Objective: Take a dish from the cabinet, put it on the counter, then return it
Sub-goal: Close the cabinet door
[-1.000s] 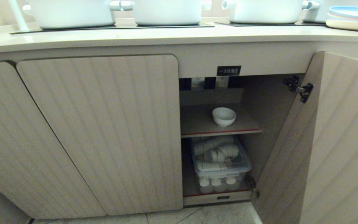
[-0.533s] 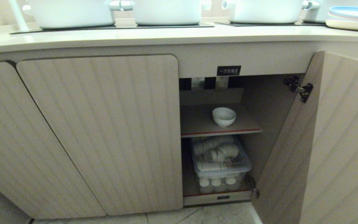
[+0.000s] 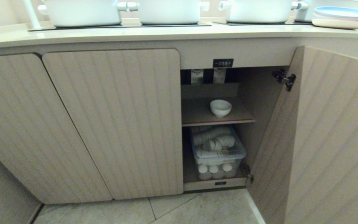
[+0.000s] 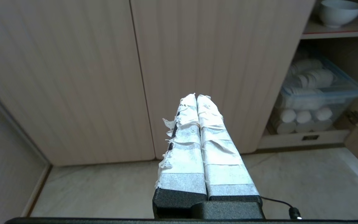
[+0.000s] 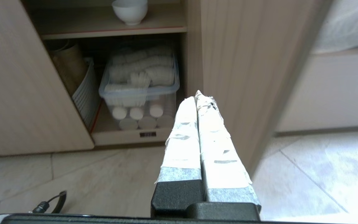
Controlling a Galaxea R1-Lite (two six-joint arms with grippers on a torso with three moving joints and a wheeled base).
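Dish (image 3: 220, 108) alone on open cabinet's (image 3: 113, 124) red-edged shelf (image 3: 197, 116)

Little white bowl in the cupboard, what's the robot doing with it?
Nothing yet. The small glossy white round bowl sits alone on the red-edged upper shelf of the beige fluted wooden cabinet, whose right door stands open. The left pincer and right pincer are both shut, empty and well above the tiled floor, away from the bowl.
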